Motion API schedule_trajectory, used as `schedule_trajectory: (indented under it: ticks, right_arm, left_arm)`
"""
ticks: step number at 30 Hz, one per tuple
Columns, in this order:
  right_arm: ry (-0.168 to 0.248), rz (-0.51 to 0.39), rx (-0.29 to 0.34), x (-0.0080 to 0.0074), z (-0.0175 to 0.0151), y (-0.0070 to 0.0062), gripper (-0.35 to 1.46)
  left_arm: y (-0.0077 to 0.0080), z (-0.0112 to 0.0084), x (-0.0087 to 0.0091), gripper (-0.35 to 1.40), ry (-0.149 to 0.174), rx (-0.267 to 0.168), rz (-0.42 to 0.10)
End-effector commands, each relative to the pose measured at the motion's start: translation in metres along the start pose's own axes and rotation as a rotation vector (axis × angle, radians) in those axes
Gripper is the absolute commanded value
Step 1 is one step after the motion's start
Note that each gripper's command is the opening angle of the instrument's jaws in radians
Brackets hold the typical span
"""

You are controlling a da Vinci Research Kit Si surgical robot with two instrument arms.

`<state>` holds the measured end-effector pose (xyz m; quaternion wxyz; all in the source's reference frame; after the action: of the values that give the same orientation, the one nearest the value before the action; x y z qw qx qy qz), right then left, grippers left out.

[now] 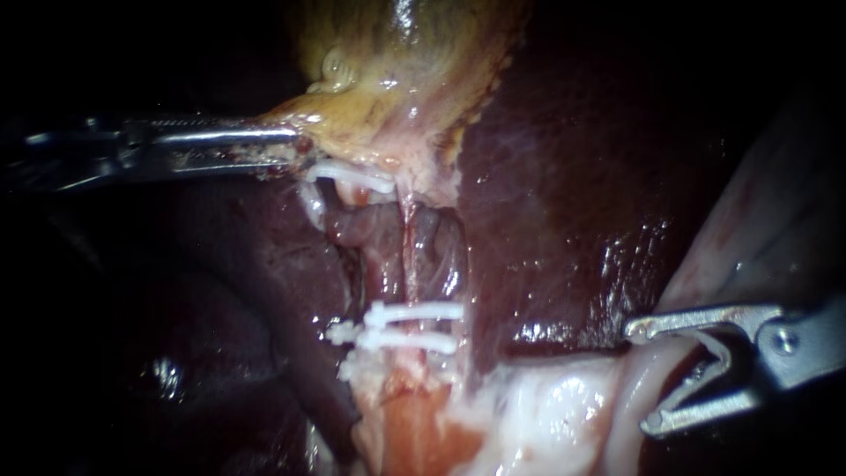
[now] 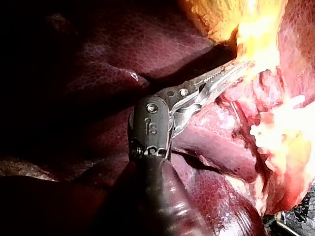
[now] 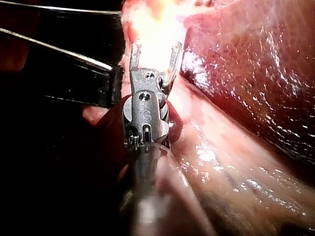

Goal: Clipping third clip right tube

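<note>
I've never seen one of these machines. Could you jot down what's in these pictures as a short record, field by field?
left instrument: shut on the yellowish edge of the gallbladder
right instrument: open, off to the side over pale tissue
upper clip: white, just below the left instrument's tip
lower clips: two white ones, close together
liver: dark red, glossy, beside the clips

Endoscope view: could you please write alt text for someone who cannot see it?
White plastic clips cross pale tubes between the yellowish gallbladder and dark red liver: one above, two below. The slender metal left instrument grips the gallbladder's edge; the slender metal right instrument sits lower right, end effector open, clear of the clips.
</note>
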<state>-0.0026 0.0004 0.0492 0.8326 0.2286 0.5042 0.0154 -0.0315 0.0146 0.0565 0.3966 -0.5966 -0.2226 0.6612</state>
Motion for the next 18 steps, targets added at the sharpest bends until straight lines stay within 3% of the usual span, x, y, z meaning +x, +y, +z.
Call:
schedule_trajectory:
  ticks: [1,7,14,18]
  right_arm:
    - [0.0,-0.001,0.001,0.0,0.0,0.0,0.5]
    - [0.0,0.0,0.0,0.0,0.0,0.0,0.5]
    - [0.0,0.0,0.0,0.0001,0.0,0.0,0.5]
    - [-0.003,0.001,-0.001,0.0003,0.0002,0.0001,0.5]
  left_arm:
    - [0.0,0.0,0.0001,-0.35,0.0,0.0,0.0]
    - [0.0007,-0.0018,0.0024,-0.35,-0.002,-0.012,-0.014]
    - [0.0019,-0.0055,0.0062,-0.35,0.041,-0.012,-0.008]
    - [0.0019,-0.0063,0.0065,-0.35,0.044,-0.009,-0.005]
